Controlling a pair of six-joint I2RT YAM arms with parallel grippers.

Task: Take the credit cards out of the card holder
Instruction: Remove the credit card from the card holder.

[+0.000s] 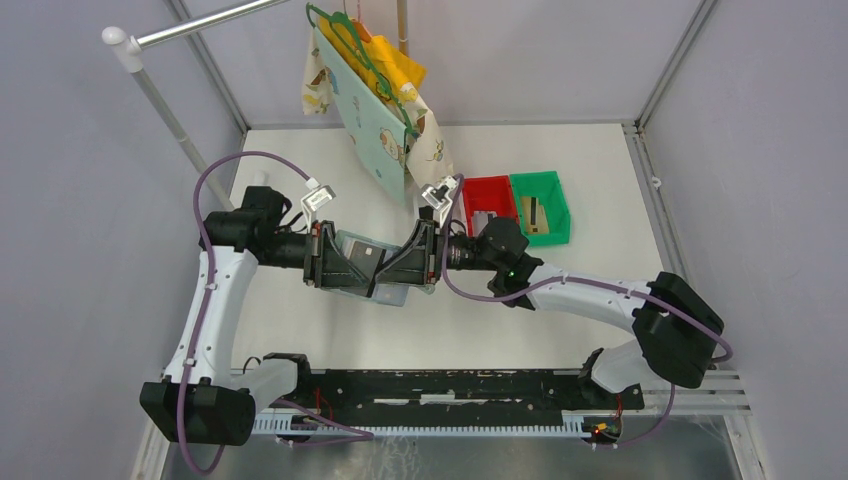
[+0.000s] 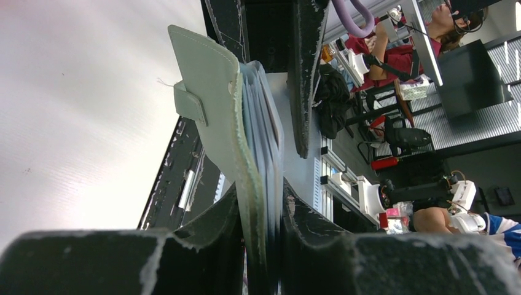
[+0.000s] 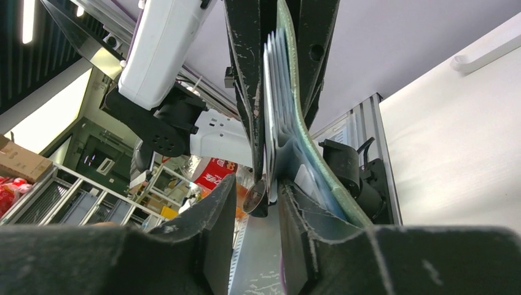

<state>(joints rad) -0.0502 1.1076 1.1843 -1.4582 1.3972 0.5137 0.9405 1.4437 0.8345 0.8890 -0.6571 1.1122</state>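
The grey-green card holder (image 1: 378, 290) hangs above the table between my two grippers, which face each other. My left gripper (image 1: 358, 268) is shut on it; in the left wrist view the fingers (image 2: 215, 230) pinch the cover with its snap tab (image 2: 190, 104). My right gripper (image 3: 257, 187) is open at the holder's (image 3: 289, 92) opposite edge. One finger (image 3: 301, 227) lies against the pale blue pockets and a round snap shows in the gap. Thin layered edges (image 3: 270, 80) stick out of the holder; whether they are credit cards or pockets I cannot tell. A pale card (image 1: 483, 219) lies in the red bin, a tan one (image 1: 536, 212) in the green bin.
The red bin (image 1: 487, 190) and green bin (image 1: 552, 200) stand side by side right of the grippers. Patterned cloths on a green hanger (image 1: 372, 100) hang over the table's back, close behind the grippers. A white rail (image 1: 165, 110) slants at the back left.
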